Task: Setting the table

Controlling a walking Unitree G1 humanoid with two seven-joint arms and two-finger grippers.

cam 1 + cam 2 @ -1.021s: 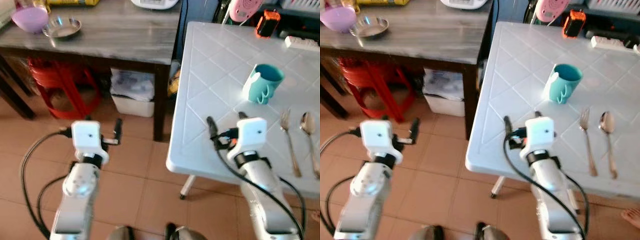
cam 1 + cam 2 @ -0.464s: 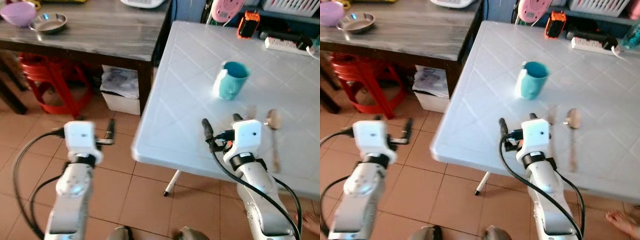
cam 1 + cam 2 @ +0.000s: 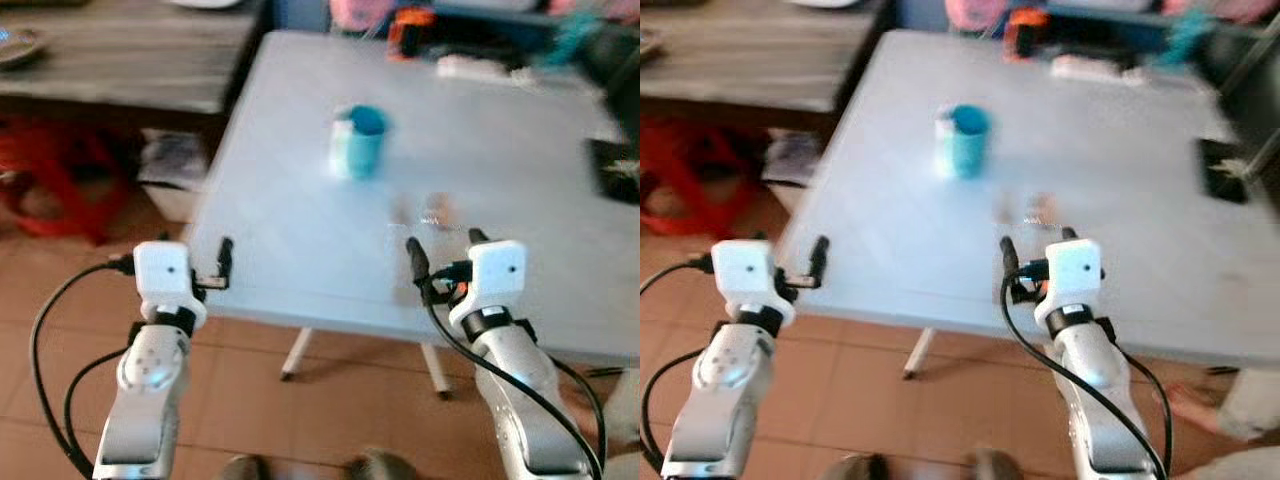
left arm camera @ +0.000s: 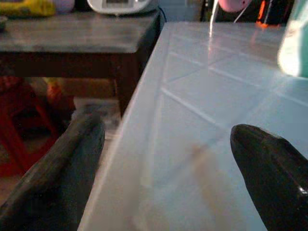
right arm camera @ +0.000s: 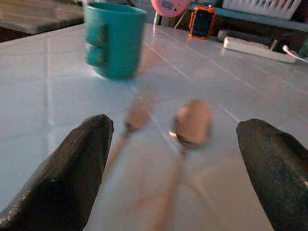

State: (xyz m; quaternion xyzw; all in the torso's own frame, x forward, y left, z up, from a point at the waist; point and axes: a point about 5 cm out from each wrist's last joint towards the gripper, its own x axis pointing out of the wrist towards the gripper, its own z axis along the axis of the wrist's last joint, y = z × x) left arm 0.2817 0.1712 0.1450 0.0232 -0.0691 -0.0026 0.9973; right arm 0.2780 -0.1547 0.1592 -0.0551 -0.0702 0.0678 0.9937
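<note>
Two silver arms are reaching forward at the near edge of a white table, and the head views are blurring. The left gripper is hovering at the table's near left corner, its black fingers spreading wide and holding nothing. The right gripper is hanging low over the tabletop with its fingers also spreading wide and empty. Just beyond the right gripper, a fork and a spoon are lying side by side on the table, both smeared by motion. Farther back, a teal mug is standing upright near the middle of the table. At the far edge, an orange object and a white power strip are resting. Off to the left, a dark wooden table is standing beside the white one, with something red sitting beneath it.
</note>
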